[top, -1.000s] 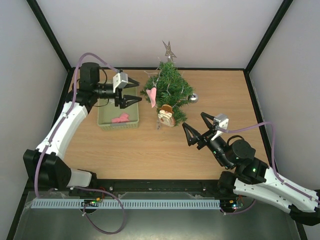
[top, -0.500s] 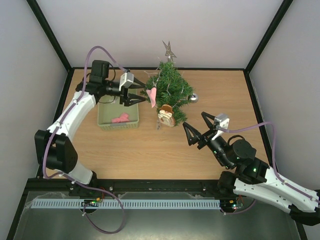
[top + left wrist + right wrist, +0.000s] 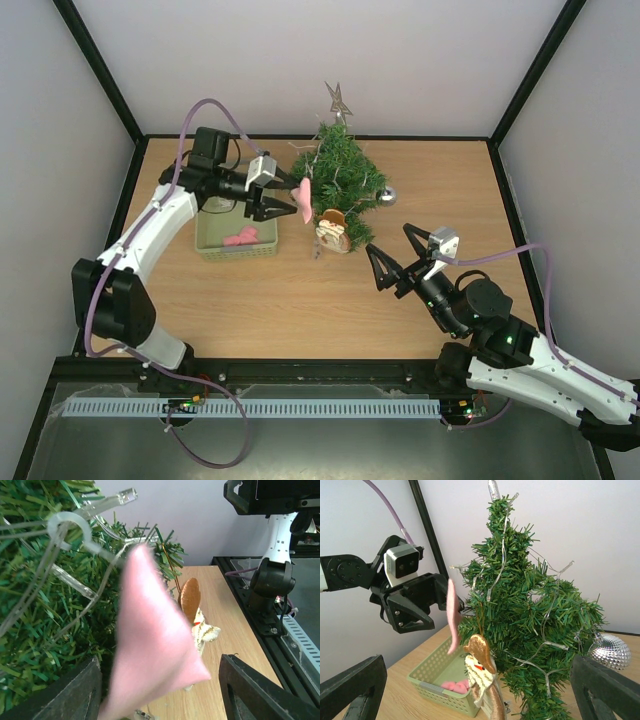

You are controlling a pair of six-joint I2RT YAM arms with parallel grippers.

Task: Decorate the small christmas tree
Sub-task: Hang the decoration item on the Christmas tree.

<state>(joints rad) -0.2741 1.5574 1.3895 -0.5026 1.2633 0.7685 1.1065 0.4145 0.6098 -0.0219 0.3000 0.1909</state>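
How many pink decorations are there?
2. One pink decoration hangs on the small christmas tree; another pink decoration lies in the green basket. Others may hide behind branches.

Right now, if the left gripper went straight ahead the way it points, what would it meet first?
The pink ornament, hanging in line with the open fingers of the left gripper; the small christmas tree looks right behind it, though depth is unclear.
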